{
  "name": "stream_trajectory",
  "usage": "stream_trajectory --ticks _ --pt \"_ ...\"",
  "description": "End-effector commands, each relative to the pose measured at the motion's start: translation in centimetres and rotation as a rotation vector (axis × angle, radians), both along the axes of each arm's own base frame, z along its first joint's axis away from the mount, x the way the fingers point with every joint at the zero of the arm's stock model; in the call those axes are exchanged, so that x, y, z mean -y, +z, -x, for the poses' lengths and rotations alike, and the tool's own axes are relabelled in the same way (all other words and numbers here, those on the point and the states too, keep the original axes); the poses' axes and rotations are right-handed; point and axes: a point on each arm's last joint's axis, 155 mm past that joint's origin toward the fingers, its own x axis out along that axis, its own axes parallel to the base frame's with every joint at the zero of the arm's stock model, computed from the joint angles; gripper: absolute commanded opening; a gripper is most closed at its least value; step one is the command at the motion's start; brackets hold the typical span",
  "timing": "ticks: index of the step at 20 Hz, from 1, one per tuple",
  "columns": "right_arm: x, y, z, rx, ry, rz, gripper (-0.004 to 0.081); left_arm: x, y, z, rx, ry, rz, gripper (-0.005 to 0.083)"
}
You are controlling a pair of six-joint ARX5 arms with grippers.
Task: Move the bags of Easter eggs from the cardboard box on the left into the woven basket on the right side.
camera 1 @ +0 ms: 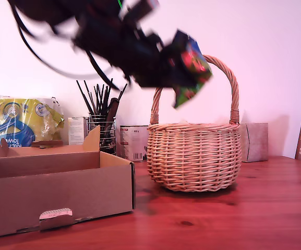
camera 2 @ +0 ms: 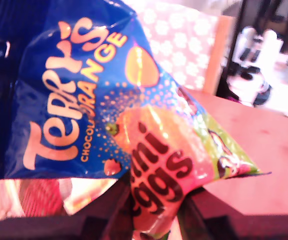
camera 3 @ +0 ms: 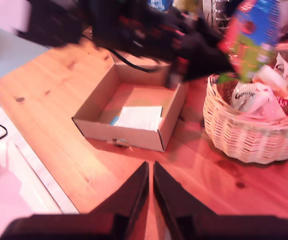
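Exterior view: my first claw [camera 1: 184,62], motion-blurred, comes in from the view's upper left and is clamped on a bag [camera 1: 191,70] of eggs. Bag hangs in the air above the basket [camera 1: 194,156], just inside the arch of the handle [camera 1: 232,86], not touching the rim. Basket sits on the worktop [camera 1: 254,213] right of centre in this view. Box [camera 1: 51,182] on the view's left, flaps up, tab cutout in the front wall; inside not visible from here. Behind, along the wall: yellow-blue pack [camera 1: 20,122], wire pot of dark sticks [camera 1: 102,122], a can [camera 1: 133,142], small grey box [camera 1: 254,141].

First wrist view: bag [camera 2: 134,125] fills the frame, blue top with "Terry's Chocolate Orange", orange "mini eggs" patch, green edge. Dark fingers [camera 2: 109,215] pinch its lower part. Worktop [camera 2: 263,140] beyond.

Second wrist view: my second claw [camera 3: 150,192] has its fingers nearly together, thin gap between the tips, nothing in it, high over the worktop [camera 3: 59,115]. Box [camera 3: 134,110] below shows a white sheet [camera 3: 140,117] on its floor, no bags seen in it. Basket [camera 3: 253,135] beside the box, touching or nearly, with several packets [camera 3: 253,95] inside. First arm crosses above the box, bag [camera 3: 251,37] over the basket.
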Motion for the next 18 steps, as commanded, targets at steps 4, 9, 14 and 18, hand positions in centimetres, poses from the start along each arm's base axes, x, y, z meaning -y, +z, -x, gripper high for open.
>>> stream_trajectory --ticks 4,9,14,18 --pt "0.0 -0.2 0.1 -0.012 0.0 0.0 -0.0013 0.8 -5.1 -1.5 -0.036 0.026 -0.049 0.0128" --pt "0.0 -0.2 0.1 -0.012 0.0 0.0 -0.0012 0.3 -6.7 -1.5 -0.097 0.048 -0.111 0.0379" --pt "0.0 -0.2 0.1 -0.012 0.001 0.0 -0.0013 0.5 -5.5 -1.9 -0.197 0.049 -0.205 0.0581" --pt "0.0 -0.2 0.1 -0.012 0.001 0.001 -0.0012 0.6 -2.4 -2.0 -0.256 0.048 -0.258 0.0545"
